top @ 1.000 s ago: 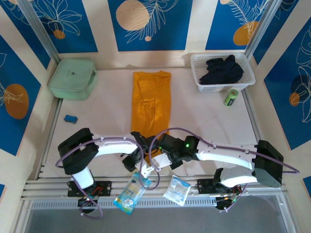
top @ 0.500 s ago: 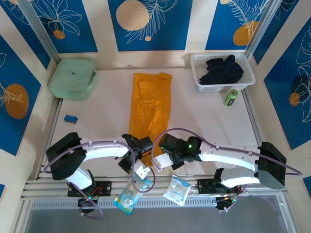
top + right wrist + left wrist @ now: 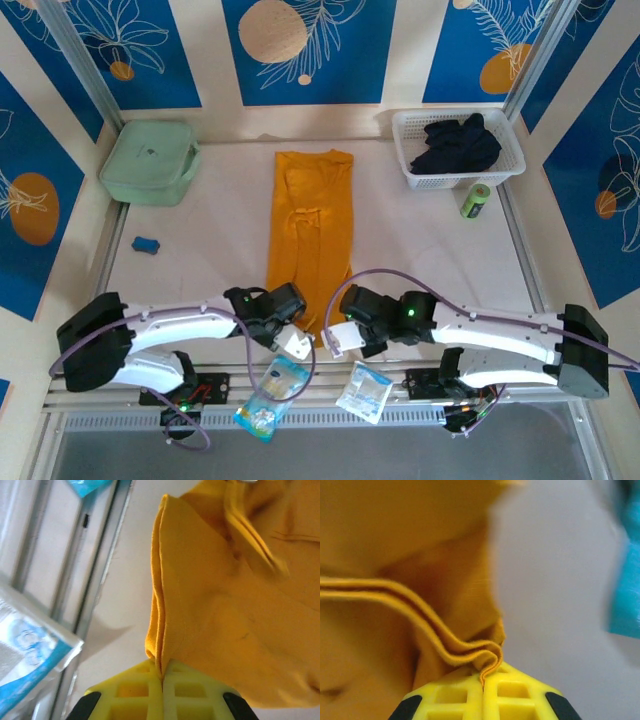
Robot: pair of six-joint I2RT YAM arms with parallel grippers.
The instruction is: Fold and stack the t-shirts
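While both arms crouch low at the near edge of the table (image 3: 200, 230), just past two plastic packets (image 3: 268, 395), the grip is on! The left gripper (image 3: 482, 680) has its yellow jaws pressed together with a doubled fold of orange hem squeezed between them. The right gripper (image 3: 161, 672) is closed the same way, pinching a layered corner of the same cloth just beside it. Neither claw has any gap to spare.

What they hold is the near end of the orange-yellow t-shirt (image 3: 312, 215), which lies as a long narrow strip running away from the arms up the middle of the table.

By my reckoning, this is the straightening, near hem pulled taut toward the arms. To do it cleanly, both claws should pull together, stay level and move at one pace. They should hold the hem taut between them so it doesn't sag or twist, then lay it square on the table.

Far right, a white basket (image 3: 420, 180) holds dark clothes (image 3: 460, 140).
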